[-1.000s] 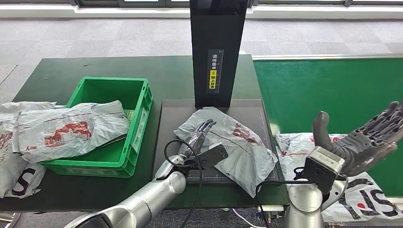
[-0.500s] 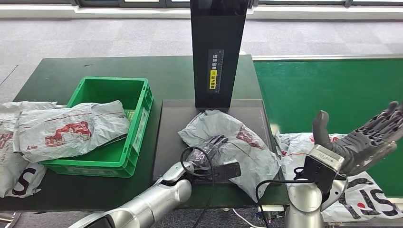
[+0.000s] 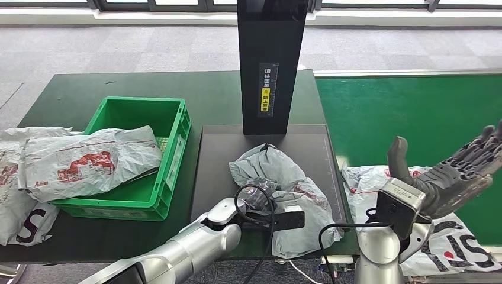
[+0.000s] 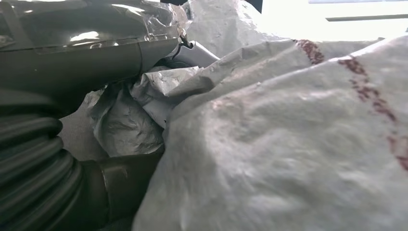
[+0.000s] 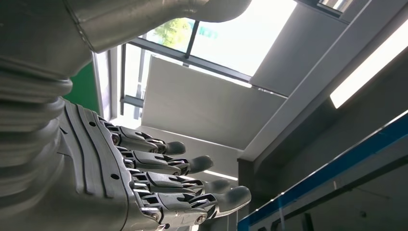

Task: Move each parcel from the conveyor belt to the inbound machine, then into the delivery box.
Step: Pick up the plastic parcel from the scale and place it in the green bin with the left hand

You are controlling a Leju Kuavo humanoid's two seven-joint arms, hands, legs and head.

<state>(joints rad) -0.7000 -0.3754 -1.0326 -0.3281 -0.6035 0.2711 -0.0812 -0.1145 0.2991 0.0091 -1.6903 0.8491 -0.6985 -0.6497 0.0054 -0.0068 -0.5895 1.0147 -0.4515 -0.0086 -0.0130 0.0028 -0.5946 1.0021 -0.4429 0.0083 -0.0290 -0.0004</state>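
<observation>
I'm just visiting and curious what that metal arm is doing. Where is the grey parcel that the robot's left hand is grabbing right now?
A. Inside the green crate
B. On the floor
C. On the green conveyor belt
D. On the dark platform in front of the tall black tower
D: the left hand grips the crumpled grey parcel on the dark platform below the black tower, not in the green crate.

Black scanner column (image 3: 272, 65): vertical label (image 3: 267, 89), white Chinese characters above a yellow strip; too small to read with certainty. Parcel (image 3: 456, 245) on the belt, right side: large dark letters "SI" with a red dot. Parcel (image 3: 23, 222) at far left on the counter: a dark "S". Red prints on other bags illegible.
</observation>
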